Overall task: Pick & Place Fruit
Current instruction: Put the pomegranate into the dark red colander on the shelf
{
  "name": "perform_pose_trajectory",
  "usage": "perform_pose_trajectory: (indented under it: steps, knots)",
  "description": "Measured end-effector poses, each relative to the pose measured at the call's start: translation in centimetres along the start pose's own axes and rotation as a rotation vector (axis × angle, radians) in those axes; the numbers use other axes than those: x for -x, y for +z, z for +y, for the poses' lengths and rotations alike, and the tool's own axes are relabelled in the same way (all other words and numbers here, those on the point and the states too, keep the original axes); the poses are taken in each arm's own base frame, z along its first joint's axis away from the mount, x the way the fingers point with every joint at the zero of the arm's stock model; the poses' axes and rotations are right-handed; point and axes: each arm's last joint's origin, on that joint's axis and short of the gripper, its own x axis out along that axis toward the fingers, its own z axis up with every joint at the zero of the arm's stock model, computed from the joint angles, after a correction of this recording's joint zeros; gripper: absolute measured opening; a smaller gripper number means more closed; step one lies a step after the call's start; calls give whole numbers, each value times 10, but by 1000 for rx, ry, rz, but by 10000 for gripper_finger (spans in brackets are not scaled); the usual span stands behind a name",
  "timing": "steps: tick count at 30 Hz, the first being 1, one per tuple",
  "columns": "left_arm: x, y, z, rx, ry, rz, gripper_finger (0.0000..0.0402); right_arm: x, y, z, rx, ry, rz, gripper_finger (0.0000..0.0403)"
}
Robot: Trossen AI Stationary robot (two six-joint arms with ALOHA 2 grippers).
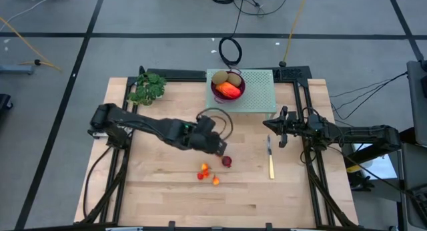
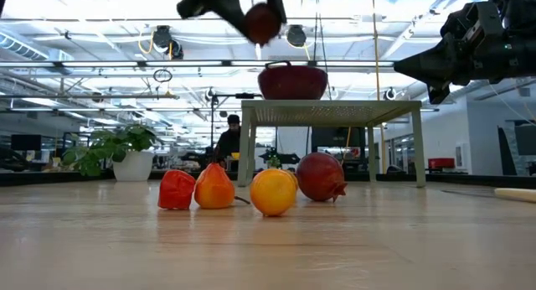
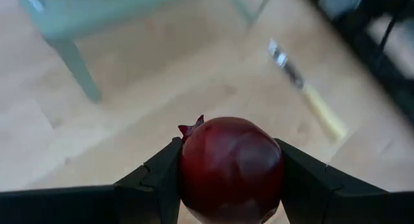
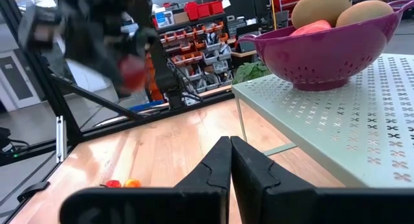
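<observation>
— While my left gripper (image 3: 229, 185) hangs above the table, where's the fruit?
— Right between my fingers! One dark red fruit (image 3: 231, 169) is clamped on both sides, its little crown poking up beside one finger (image 3: 152, 182). The jaws are parted only as wide as the fruit.
— And the rest?
— Second red one (image 1: 227, 161) sits on the wood just beside my gripper, with four small red and orange ones (image 1: 207, 173) clustered near it. Both kiwis (image 1: 227, 78) and the long orange fruit (image 1: 229, 91) are in the purple bowl (image 1: 239, 89), up on the pale green stand (image 1: 257, 97).
— What does the low view add?
— Height! My fruit is lifted well clear of the wood, about level with the bowl's top. From above you only see the gripper over the board. The left wrist view alone shows the squeeze, plus the knife (image 3: 309, 94) blurred on the table beyond.
— Your pose?
— Left arm stretched from the table's left side toward the middle, gripper short of the stand.
— And the right gripper (image 1: 273, 129)?
— Parked by the stand's near corner, just above the knife, fingers (image 4: 249, 169) pressed together, holding nothing.
</observation>
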Motion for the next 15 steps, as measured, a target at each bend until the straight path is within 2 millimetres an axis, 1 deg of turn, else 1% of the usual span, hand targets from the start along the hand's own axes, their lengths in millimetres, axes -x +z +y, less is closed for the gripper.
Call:
perform_pose_trajectory:
  steps: [2,5,12,15]
  knots:
    - [7,10,-1,33,-35,-64,197,0,0,0,0,-1,1,4]
    - [12,23,-3,64,-85,-148,197,0,0,0,0,0,0,4]
    - [9,52,-9,106,-189,-318,197,0,0,0,3,0,0,4]
    - [8,64,-7,111,-184,-395,197,0,0,0,3,0,0,4]
